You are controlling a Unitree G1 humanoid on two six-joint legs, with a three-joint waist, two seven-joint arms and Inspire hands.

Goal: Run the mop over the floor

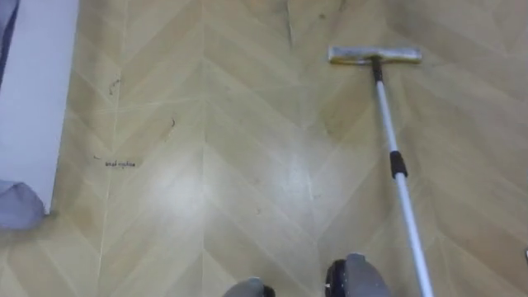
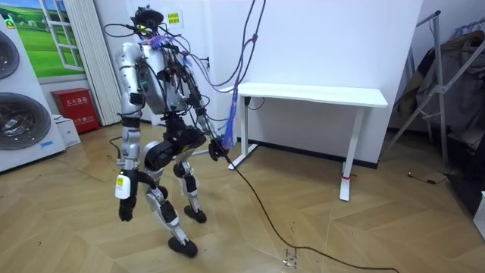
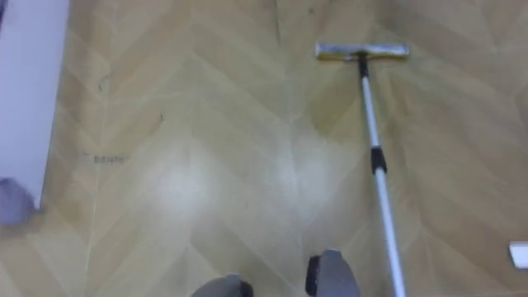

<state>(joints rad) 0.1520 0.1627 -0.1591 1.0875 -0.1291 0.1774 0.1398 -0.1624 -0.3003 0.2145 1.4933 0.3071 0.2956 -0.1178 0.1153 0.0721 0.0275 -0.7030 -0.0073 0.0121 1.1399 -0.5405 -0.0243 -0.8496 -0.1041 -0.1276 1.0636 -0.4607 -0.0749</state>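
A flat mop head (image 1: 375, 55) lies on the chevron wood floor, ahead of me and to the right. Its pale handle (image 1: 402, 194) with a black collar slants back toward me and leaves the left eye view at the lower right. In the room view I stand with bent knees between the washing machines and the white table. My right hand (image 2: 214, 148) sits at hip height on the room view's right, closed on the handle's upper end. My left hand (image 2: 123, 208) hangs idle beside my thigh with relaxed fingers.
A white panel (image 1: 33, 99) borders the floor on my left, with a grey rounded thing (image 1: 16, 206) at its foot. Small dark marks (image 1: 120, 163) dot the boards. The room view shows washing machines (image 2: 23, 98), a red box (image 2: 76, 106), a white table (image 2: 311, 95) and a clothes rack (image 2: 447, 83).
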